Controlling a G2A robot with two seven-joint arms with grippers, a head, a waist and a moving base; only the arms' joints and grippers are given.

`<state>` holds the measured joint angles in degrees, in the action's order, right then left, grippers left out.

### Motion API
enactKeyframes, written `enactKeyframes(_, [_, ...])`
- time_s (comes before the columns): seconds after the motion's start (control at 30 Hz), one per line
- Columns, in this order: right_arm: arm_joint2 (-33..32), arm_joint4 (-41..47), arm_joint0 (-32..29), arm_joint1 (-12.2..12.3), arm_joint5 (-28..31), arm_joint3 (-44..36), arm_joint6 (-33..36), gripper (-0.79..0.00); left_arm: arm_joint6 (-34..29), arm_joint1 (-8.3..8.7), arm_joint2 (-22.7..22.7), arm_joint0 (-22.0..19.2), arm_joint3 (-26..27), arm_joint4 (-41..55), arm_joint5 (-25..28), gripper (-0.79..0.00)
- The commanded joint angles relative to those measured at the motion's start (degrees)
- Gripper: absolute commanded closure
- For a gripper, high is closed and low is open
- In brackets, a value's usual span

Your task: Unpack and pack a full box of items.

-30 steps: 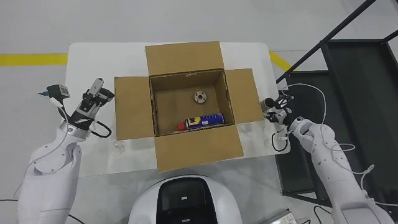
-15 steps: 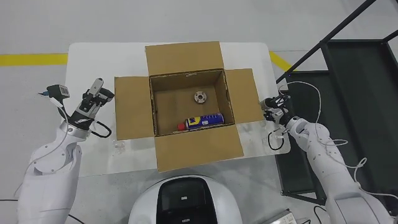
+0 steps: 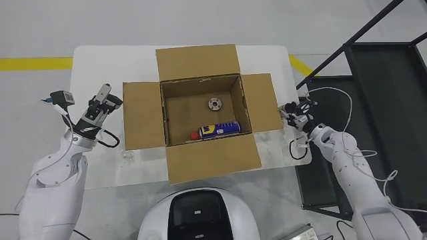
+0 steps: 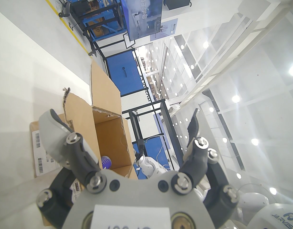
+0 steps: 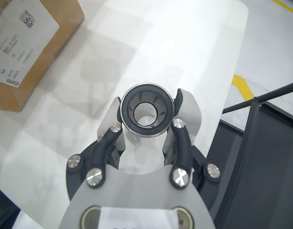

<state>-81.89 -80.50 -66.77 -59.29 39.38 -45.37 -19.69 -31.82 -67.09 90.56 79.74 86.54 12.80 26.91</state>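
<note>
Two things, a spray can (image 3: pixel 219 130) and a metal part (image 3: pixel 213 103), lay in the open box (image 3: pixel 197 61) while the right gripper (image 5: pixel 147 107) squeezed a black ring (image 5: pixel 146 126) over the table (image 3: pixel 107 67), having only just closed on it, and the left gripper (image 4: pixel 121 120) hung wide open, empty.

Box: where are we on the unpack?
Done: box is open, flaps spread. In hand: right pincer shut on a bearing, over the table beside the box. To do: spray can and round flanged part lie inside; left pincer open, empty, at the box's other side.
</note>
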Motion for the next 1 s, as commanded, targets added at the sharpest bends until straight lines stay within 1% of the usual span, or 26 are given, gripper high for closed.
enactKeyframes(0.0, [-1.43, -0.10, -1.11, 0.57, 0.53, -2.96, -1.04, 0.000, 0.00, 0.00, 0.00, 0.00, 0.00, 0.00, 0.00, -0.785])
enactKeyframes(0.07, [-3.35, -0.86, -2.76, 1.28, 0.20, -7.20, -1.44, 0.000, 0.00, 0.00, 0.00, 0.00, 0.00, 0.00, 0.00, -0.785])
enactKeyframes(0.2, [-8.37, -0.73, -6.93, 2.52, -1.84, -18.51, -1.23, 0.000, 0.00, 0.00, 0.00, 0.00, 0.00, 0.00, 0.00, -0.785])
enactKeyframes(0.3, [-11.28, 0.03, -10.16, 3.02, -2.69, -28.24, 1.03, 0.000, 0.00, 0.00, 0.00, 0.00, 0.00, 0.00, 0.00, -0.785])
enactKeyframes(0.43, [-12.34, 0.63, -13.15, 3.25, -2.01, -40.21, 5.27, 0.000, 0.00, 0.00, 0.00, 0.00, 0.00, 0.00, 0.00, -0.785])
enactKeyframes(0.53, [-10.63, 1.22, -13.61, 3.13, -0.83, -46.60, 8.60, 0.000, 0.00, 0.00, 0.00, 0.00, 0.00, 0.00, 0.00, -0.785])
enactKeyframes(0.63, [-5.93, 1.28, -12.50, 2.73, 0.73, -50.31, 12.20, 0.000, 0.00, 0.00, 0.00, 0.00, 0.00, 0.00, 0.00, -0.785])
enactKeyframes(0.83, [4.63, 1.79, -8.34, 1.32, 0.65, -49.89, 15.10, 0.000, 0.00, 0.00, 0.00, 0.00, 0.00, 0.00, 0.00, -0.785])
enactKeyframes(0.87, [5.83, 1.63, -7.80, 1.14, 0.55, -49.40, 15.23, 0.000, 0.00, 0.00, 0.00, 0.00, 0.00, 0.00, 0.00, -0.785])
enactKeyframes(0.97, [5.83, 1.63, -7.80, 1.14, 0.55, -49.40, 15.23, 0.000, 0.00, 0.00, 0.00, 0.00, 0.00, 0.00, 0.00, -0.785])
